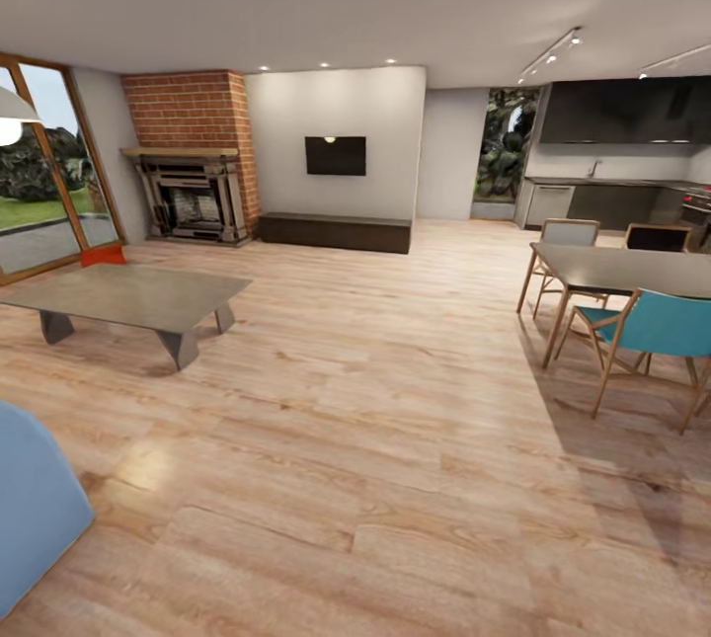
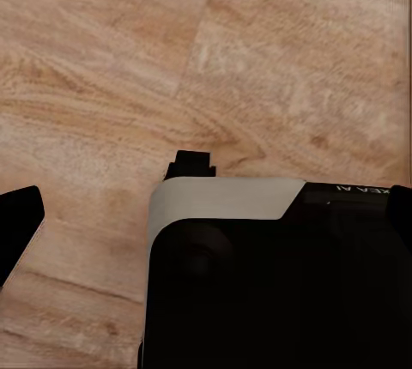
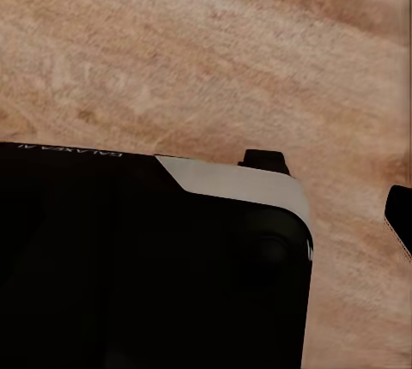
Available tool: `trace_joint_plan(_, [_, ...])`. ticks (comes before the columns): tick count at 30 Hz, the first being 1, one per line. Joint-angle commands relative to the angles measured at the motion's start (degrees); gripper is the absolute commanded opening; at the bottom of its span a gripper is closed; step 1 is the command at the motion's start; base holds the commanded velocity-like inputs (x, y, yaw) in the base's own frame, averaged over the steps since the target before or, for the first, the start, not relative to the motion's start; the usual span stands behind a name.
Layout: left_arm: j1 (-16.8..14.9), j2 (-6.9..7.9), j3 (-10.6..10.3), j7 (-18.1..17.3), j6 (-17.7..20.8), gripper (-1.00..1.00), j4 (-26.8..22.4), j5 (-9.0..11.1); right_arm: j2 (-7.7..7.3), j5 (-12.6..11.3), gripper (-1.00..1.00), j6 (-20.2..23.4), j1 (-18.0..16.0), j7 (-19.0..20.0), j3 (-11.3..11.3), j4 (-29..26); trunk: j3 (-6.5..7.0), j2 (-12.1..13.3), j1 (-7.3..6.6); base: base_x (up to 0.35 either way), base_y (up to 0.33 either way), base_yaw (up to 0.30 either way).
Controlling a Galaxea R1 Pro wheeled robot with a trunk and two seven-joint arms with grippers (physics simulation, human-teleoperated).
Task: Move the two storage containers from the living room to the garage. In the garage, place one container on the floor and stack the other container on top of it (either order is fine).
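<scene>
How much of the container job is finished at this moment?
Nothing looks done yet. The head view shows the living room, with its brick fireplace and low table. One orange-red container sits on the wood floor behind that table; a second one I cannot make out. Both wrist views look down on bare planks, nothing carried. Fetching, moving and stacking in the garage remain.

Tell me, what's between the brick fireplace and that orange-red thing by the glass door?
Bare wood floor, in the head view. The orange-red container sits behind the low table, near the fireplace.
</scene>
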Motion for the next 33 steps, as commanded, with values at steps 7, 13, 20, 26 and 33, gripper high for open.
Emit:
trace_joint_plan(7, [0.0,-0.01,0.1,0.1,0.2,1.0,0.0,0.3,-0.04,-0.5,1.0,-0.3,-0.1,-0.1,0.4,0.2,-0.07,0.0,0.04,0.323,0.0,-0.004])
trace_joint_plan(13, [0.0,-0.06,0.1,0.1,0.2,1.0,0.0,0.3,0.02,-0.7,1.0,-0.3,-0.1,-0.1,0.3,0.2,-0.07,0.0,0.04,0.323,0.0,0.0])
trace_joint_plan(20, [0.0,-0.06,0.1,0.1,0.2,1.0,0.0,0.3,0.04,-0.7,1.0,-0.3,-0.1,-0.1,0.3,0.2,-0.07,0.0,0.04,0.324,0.0,0.0])
trace_joint_plan(26, [0.0,-0.09,0.1,0.1,0.2,1.0,0.0,0.3,0.04,-0.8,1.0,-0.2,-0.1,-0.1,0.3,0.2,-0.07,0.0,0.04,0.324,0.0,0.0])
trace_joint_plan(33, [0.0,-0.1,0.1,0.1,0.3,1.0,0.1,0.3,0.04,-0.7,1.0,-0.2,-0.1,-0.1,0.3,0.2,-0.07,0.0,0.04,0.324,0.0,0.0])
